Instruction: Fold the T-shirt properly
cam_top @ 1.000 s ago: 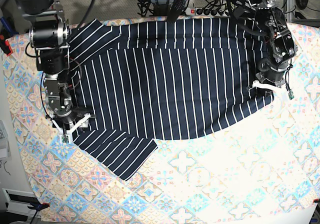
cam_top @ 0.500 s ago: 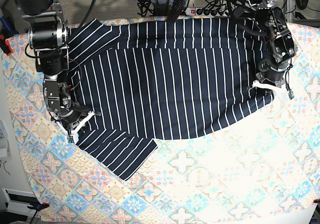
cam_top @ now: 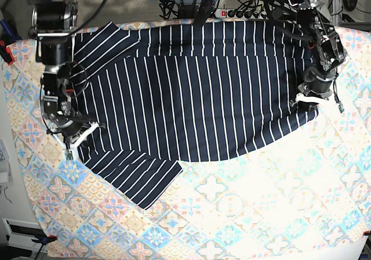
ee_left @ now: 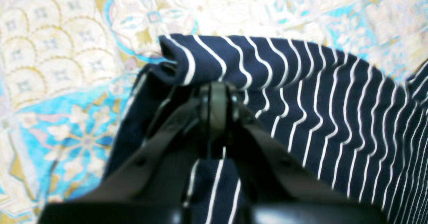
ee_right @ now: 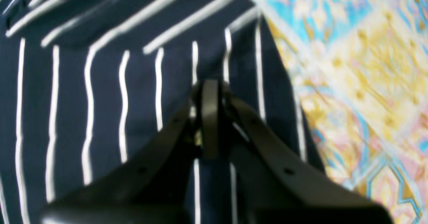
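While no writing shows, left gripper point(ee_left: 217, 93) and right gripper point(ee_right: 210, 97) each pinch T-shirt point(cam_top: 197, 91) edges

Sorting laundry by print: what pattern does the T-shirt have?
The T-shirt is dark navy with thin white pinstripes; the base view shows it best.

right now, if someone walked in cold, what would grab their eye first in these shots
The dark pinstriped T-shirt dominates, spread wide across the far half of the pastel tile-patterned cloth, with one sleeve jutting toward the near left. Next come the two arms at its opposite side edges: the right gripper at the shirt's left edge in the base view and the left gripper at its right edge. Both wrist views show closed jaws pinching striped fabric.
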`<control>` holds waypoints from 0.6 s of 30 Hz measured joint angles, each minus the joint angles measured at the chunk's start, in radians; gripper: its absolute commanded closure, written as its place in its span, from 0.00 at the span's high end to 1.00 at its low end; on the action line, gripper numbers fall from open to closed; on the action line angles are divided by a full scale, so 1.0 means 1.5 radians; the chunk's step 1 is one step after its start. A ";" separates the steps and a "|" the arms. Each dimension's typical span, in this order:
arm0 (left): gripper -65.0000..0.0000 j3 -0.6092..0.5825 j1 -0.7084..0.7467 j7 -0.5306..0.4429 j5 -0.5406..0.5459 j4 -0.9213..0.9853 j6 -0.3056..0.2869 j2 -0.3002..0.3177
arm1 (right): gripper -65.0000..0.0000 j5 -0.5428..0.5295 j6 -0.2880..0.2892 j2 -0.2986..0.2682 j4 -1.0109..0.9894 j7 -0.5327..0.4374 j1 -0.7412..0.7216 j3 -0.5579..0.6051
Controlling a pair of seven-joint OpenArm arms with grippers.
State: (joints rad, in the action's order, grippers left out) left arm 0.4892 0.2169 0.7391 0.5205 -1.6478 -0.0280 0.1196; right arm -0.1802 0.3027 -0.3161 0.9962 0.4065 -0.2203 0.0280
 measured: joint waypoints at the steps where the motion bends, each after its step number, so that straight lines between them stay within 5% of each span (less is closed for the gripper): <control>1: 0.00 0.004 0.003 -0.004 0.002 0.000 0.001 0.004 | 0.01 -0.001 0.000 0.000 0.032 0.012 0.016 -0.010; 6: 0.00 0.006 0.009 -0.001 0.003 0.000 0.001 0.005 | 0.04 -0.001 0.001 0.000 0.052 -0.010 0.030 -0.019; 14: 0.00 0.003 0.009 -0.002 0.002 0.000 0.001 0.006 | 0.41 0.101 0.000 -0.002 -0.135 -0.086 -0.085 -0.018; 18: 0.00 0.003 0.008 -0.002 0.003 0.000 0.001 0.004 | 0.48 0.115 0.001 -0.001 -0.212 -0.131 -0.111 -0.018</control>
State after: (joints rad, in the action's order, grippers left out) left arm 0.4931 0.2291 0.7368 0.5243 -1.6478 -0.0265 0.1253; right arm -0.0078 0.3038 -0.3168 0.6781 0.2096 -0.3862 0.0017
